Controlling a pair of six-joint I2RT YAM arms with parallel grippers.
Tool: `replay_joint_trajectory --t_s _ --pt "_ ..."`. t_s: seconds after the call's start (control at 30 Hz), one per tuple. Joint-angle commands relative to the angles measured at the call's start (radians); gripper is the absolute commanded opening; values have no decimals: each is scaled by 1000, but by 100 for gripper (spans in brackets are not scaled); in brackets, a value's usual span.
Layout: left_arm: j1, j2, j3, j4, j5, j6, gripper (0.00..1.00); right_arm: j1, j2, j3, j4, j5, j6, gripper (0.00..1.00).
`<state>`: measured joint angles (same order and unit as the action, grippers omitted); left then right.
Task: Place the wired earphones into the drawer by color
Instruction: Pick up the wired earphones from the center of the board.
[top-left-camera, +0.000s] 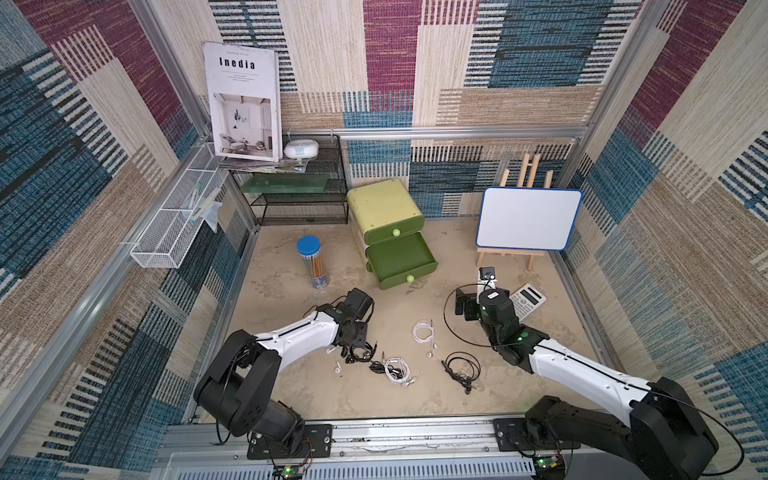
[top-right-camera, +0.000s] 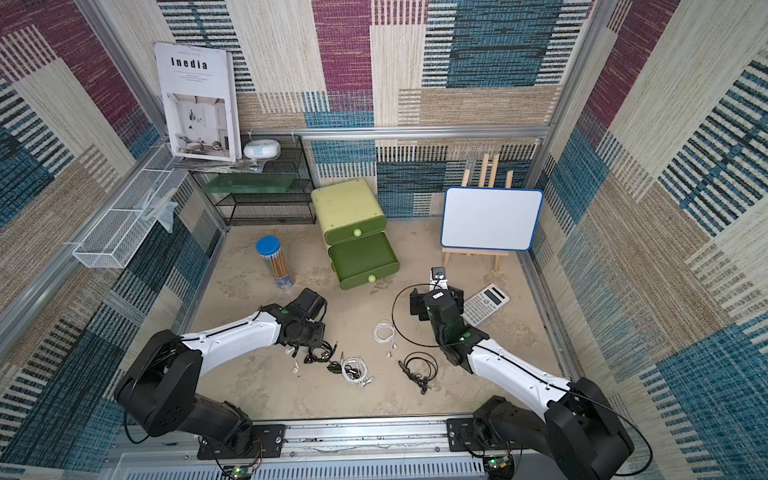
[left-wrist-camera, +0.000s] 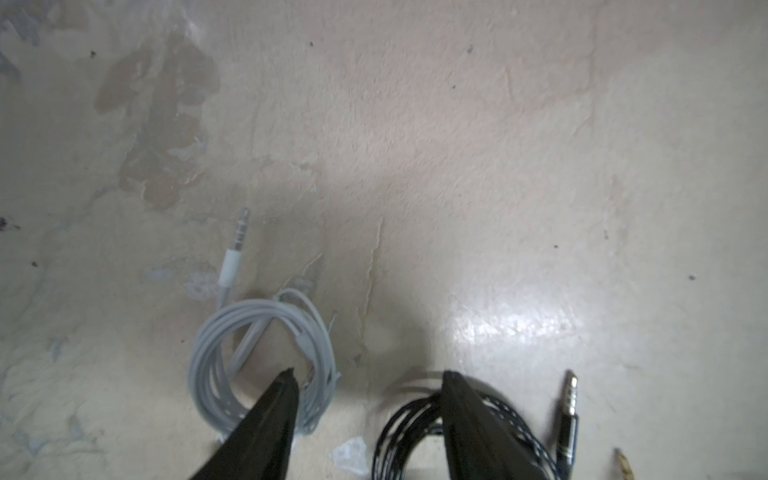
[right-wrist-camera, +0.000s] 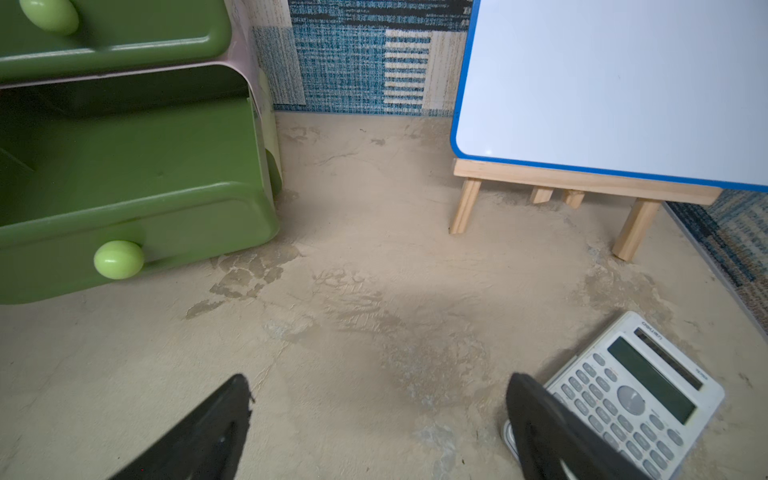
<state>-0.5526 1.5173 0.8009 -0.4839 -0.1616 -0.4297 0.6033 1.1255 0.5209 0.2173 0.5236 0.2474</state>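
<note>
Left wrist view, looking down past the left gripper (left-wrist-camera: 368, 374) at the table (left-wrist-camera: 457, 145). Fingers parted with a clear gap, pinching nothing yet: one tip over the rim of the white coil (left-wrist-camera: 253, 311), the opposite tip over the black coil (left-wrist-camera: 395, 419), bare surface between. Black jack plug (left-wrist-camera: 569, 411) just beside the black coil.

Top view: wired earphones (top-left-camera: 394, 369) loose on the table between the two arms, well apart from the open lower drawer (top-left-camera: 401, 257); upper drawer (top-left-camera: 392, 230) shut. None visible inside the open drawer.

Right wrist view: right gripper (right-wrist-camera: 380, 382) spread wide and empty, hovering near the calculator (right-wrist-camera: 648, 386), facing the lower drawer.

Likely failure modes, judged from this stance:
- Straddling two colours: risks drawing white and black strands together on closing, hence a mixed grab and a wrong sort.
- Equally, risks closing on bare table and lifting nothing.
- Thin springy cable: prone to slipping from the pads, uncoiling on the lift, or trailing a plug that snags a neighbouring bundle or the drawer rim.
- Shut upper drawer: no separate place for a second colour until opened
</note>
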Motion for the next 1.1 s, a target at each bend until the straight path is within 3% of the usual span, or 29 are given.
replay_joint_trajectory --t_s 0.0,0.47,0.77,1.07 --pt "13 8 1 8 11 -24 53 1 -7 -4 25 16 6 99" --pt "53 20 -46 22 41 -83 47 2 -33 -12 24 17 8 99" --pt "72 24 -48 20 44 -84 20 1 -36 -13 24 20 9 99" --pt "72 21 -46 17 34 -89 5 0 -45 -16 25 25 10 99"
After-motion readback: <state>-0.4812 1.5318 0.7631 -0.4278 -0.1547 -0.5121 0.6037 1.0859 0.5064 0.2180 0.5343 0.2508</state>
